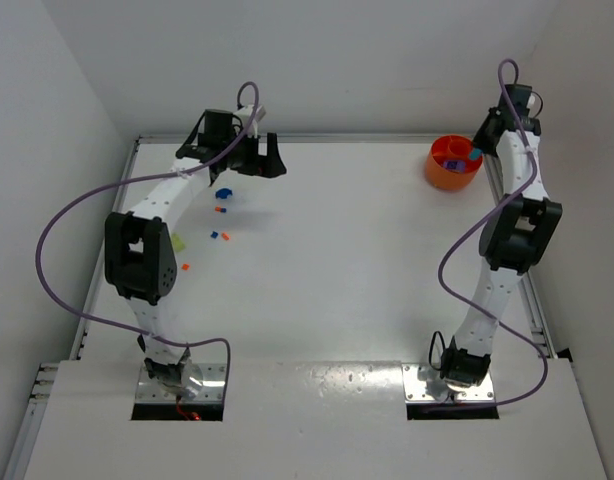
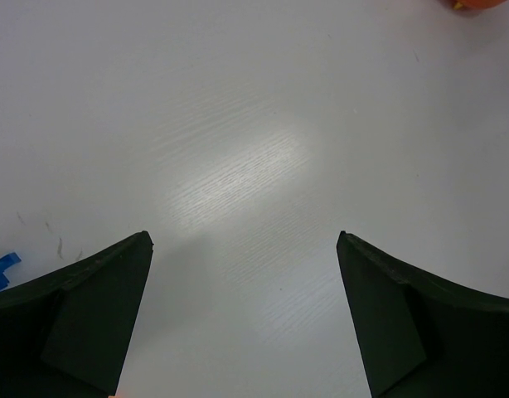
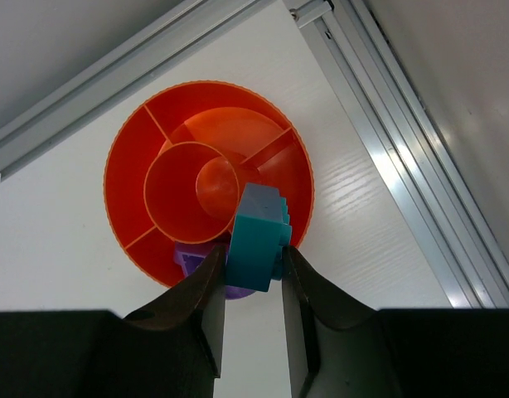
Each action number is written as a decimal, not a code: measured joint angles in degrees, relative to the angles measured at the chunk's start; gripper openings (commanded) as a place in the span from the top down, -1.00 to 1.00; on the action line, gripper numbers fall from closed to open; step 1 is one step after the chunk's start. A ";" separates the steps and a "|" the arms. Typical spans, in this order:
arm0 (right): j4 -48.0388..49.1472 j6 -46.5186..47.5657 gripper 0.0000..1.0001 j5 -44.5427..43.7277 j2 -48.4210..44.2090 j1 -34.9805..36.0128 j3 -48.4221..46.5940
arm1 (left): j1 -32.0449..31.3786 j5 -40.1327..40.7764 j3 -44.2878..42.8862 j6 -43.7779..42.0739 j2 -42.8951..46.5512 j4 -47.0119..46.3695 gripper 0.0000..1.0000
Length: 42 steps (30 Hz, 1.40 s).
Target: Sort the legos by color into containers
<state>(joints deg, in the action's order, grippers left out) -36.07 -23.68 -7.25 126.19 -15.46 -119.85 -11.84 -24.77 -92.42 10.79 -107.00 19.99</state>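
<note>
From above, a white table (image 1: 337, 260) with two robot arms mounted at its near edge. An orange bowl (image 1: 452, 163) sits at the far right, with small coloured bits inside. The right gripper (image 1: 475, 150) hovers at the bowl's right rim, holding a turquoise brick (image 1: 474, 155). Far to the left of the bowl, the left gripper (image 1: 259, 160) hangs with its fingers spread apart and nothing between them. Well apart from the bowl on that side, loose bricks (image 1: 219, 210) lie scattered on the table: blue, orange-red, and a pale yellow-green brick (image 1: 179, 242) farthest from the bowl.

From the left wrist, the left gripper (image 2: 244, 236) shows two black fingers set wide, with only bare table (image 2: 238, 124) between them. A sliver of the orange bowl (image 2: 478, 3) peeks in at the top right corner. At the opposite lower left edge, far from the bowl, is part of a blue brick (image 2: 2, 269).

From the right wrist, the right gripper (image 3: 253, 253) pinches the turquoise brick (image 3: 256, 232) between its two fingertips, over the near rim of the orange bowl (image 3: 126, 178). The bowl is split into compartments around a round centre cup. A purple shape (image 3: 191, 260) shows at the bowl's near edge, mostly hidden behind the fingers; what it is cannot be told. A metal rail (image 3: 404, 157) runs just right of the bowl.
</note>
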 measured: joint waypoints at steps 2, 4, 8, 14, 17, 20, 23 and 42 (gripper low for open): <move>0.07 -0.11 0.96 0.00 0.87 0.02 -0.63 | 0.00 -0.04 -0.11 0.00 -0.15 0.15 -0.99; 0.04 -0.15 0.93 0.00 1.44 0.02 -1.01 | -0.02 -0.07 -0.26 -0.07 -0.28 0.52 -0.99; 0.11 -0.17 0.90 0.00 2.47 0.02 -1.36 | 0.00 -0.09 -1.81 -0.81 -1.22 1.36 -0.99; 0.17 -0.15 0.19 0.26 3.61 0.02 -1.66 | 0.00 0.79 -4.33 -1.11 -3.08 3.65 -0.99; 0.46 -0.55 -0.27 0.39 4.37 0.02 -1.90 | 0.31 1.03 -6.38 -1.05 -5.29 4.83 -0.99; 0.44 -0.24 -0.33 0.79 4.83 0.02 -1.90 | 1.01 -0.46 -6.34 -1.36 -5.84 6.34 -0.99; 0.52 -0.20 -0.35 2.27 4.83 0.02 -1.90 | 2.21 -2.62 -5.40 -2.62 -5.33 5.68 -0.99; 0.94 10.47 -0.35 24.61 -15.13 9.31 10.97 | 29.51 7.37 20.39 -28.63 20.46 19.50 -0.45</move>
<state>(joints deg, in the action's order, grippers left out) -35.14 -13.21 17.37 111.07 -6.15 -108.88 17.67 -17.41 -72.03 -17.85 -86.54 39.48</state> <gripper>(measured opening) 0.676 0.730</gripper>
